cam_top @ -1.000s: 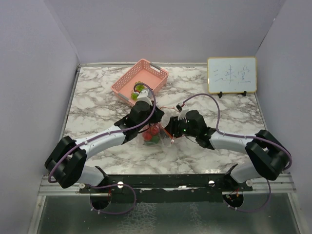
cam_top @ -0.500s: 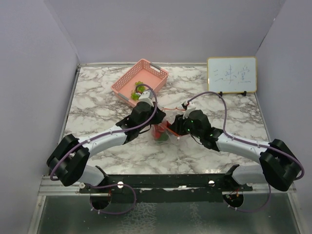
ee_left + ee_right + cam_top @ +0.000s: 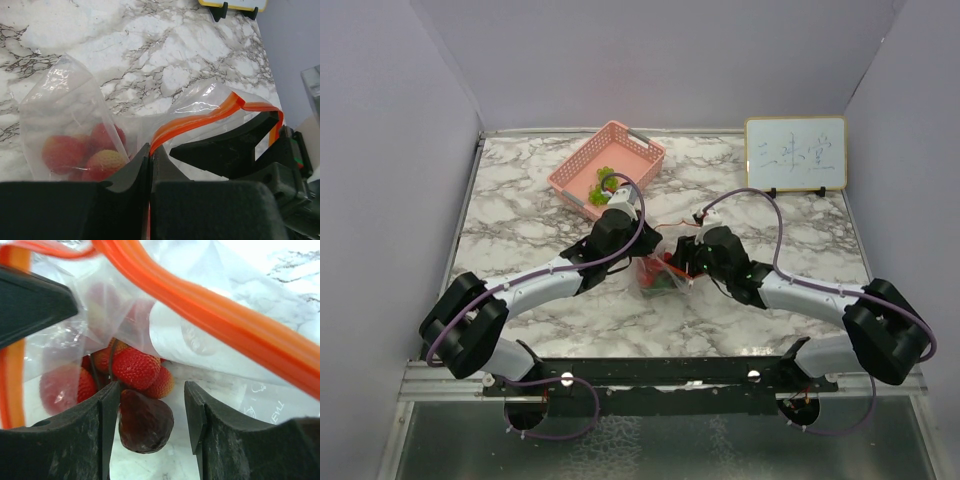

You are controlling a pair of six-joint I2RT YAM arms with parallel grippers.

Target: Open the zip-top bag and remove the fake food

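My right gripper [image 3: 152, 390] sits inside the zip-top bag [image 3: 210, 345] mouth, fake food [image 3: 145, 420] filling the gap between its fingers [image 3: 100, 430]. My left gripper [image 3: 150, 152] pinches the rim, blocking that side. The pink basket [image 3: 578, 160] stands close behind.

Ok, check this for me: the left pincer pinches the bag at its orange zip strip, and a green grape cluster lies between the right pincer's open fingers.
One thing is wrong. What lies between the open fingers of the right pincer is a dark red piece, not a green grape cluster, as the right wrist view shows. The left pincer does pinch the zip-top bag at its orange zip strip.
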